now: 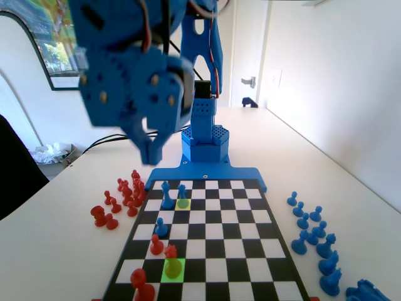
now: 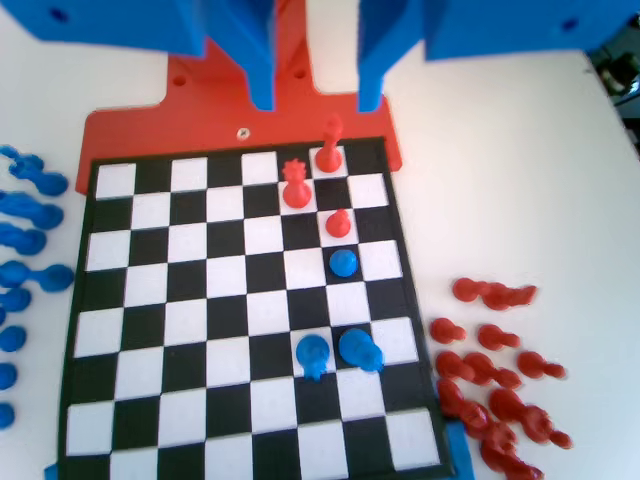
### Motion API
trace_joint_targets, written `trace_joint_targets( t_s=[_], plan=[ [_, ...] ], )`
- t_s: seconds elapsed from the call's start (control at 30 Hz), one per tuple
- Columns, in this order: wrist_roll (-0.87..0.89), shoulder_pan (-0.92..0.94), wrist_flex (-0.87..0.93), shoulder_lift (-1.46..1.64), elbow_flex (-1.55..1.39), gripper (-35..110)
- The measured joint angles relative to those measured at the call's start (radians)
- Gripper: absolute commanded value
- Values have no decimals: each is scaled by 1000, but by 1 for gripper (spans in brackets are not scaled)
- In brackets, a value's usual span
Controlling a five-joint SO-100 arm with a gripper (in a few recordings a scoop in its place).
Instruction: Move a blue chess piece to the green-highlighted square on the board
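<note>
Fixed view: gripper (image 1: 152, 145) raised high above the board (image 1: 250, 251), jaws spread a little, pinching nothing, touching nothing. Below and slightly right of it, blue chess piece (image 1: 182, 192) upright on the yellow-tinted square (image 1: 183, 203), at the board's near-arm rows. Green-highlighted square (image 1: 173, 269) far down from the gripper, a red piece (image 1: 170, 251) standing on it. Wrist view: gripper (image 2: 315, 95) hanging over the board's far edge; beneath it three red pieces, three blue on the squares. Left half of the board open.

Bright, even daylight fills both views, the white tabletop (image 1: 56, 213) nearly glaring, while the close blue arm (image 1: 135, 69) is blurred and the wrist view looks soft throughout.
</note>
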State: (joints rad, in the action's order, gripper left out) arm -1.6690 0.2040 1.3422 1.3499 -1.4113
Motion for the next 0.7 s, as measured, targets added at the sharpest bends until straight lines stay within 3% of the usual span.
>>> trace_joint_targets(
  t_s=[0.7],
  plan=[
    [-3, -14, -150, -222, 0, 13]
  ],
)
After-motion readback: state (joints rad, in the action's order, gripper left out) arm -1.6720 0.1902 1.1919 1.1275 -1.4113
